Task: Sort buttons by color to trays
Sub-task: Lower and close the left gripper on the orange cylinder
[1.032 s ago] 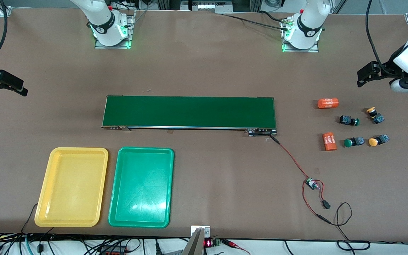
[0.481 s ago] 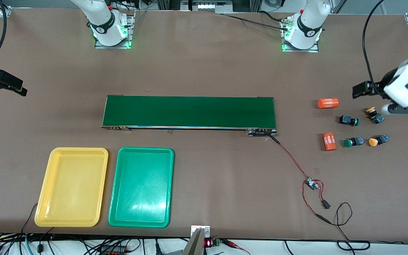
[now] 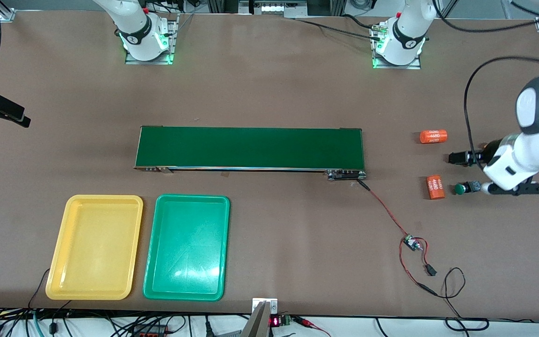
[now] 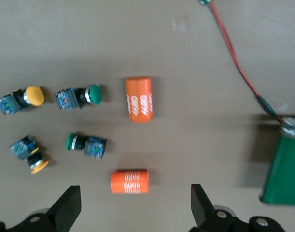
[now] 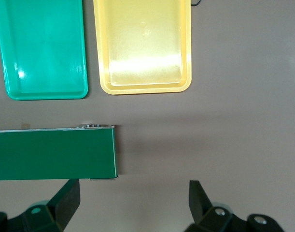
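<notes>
Three o'clock on the table as the front camera sees it, at the left arm's end: my left pincer [image 4: 135, 193] hangs spread wide and empty over the four buttons, none yet sorted. The buttons lie on their sides on the bare tabletop, all apart from one another: two green-capped ones [image 4: 79, 96] [image 4: 87, 144] and, farther from the belt, two yellow-capped ones [image 4: 21, 99] [image 4: 29, 153]. From the front my own forearm hides both yellow caps. At nine o'clock of the buttons lie two orange cylinders with white print [image 4: 139, 99] [image 4: 130, 181], between them and the end of the dark-green conveyor belt [image 3: 251, 147], which crosses the middle of the table. A red wire [image 3: 391, 215] runs from that end of the belt toward five o'clock.

The yellow tray [image 3: 94, 247] and the green tray [image 3: 186, 247] sit side by side at seven o'clock, nearer the front camera than the belt, with nothing in either; the yellow one lies toward the right arm's end. My right pincer [image 5: 133, 193] hovers at nine o'clock, over the tabletop by the belt's end there, its fingers likewise parted and gripping nothing
</notes>
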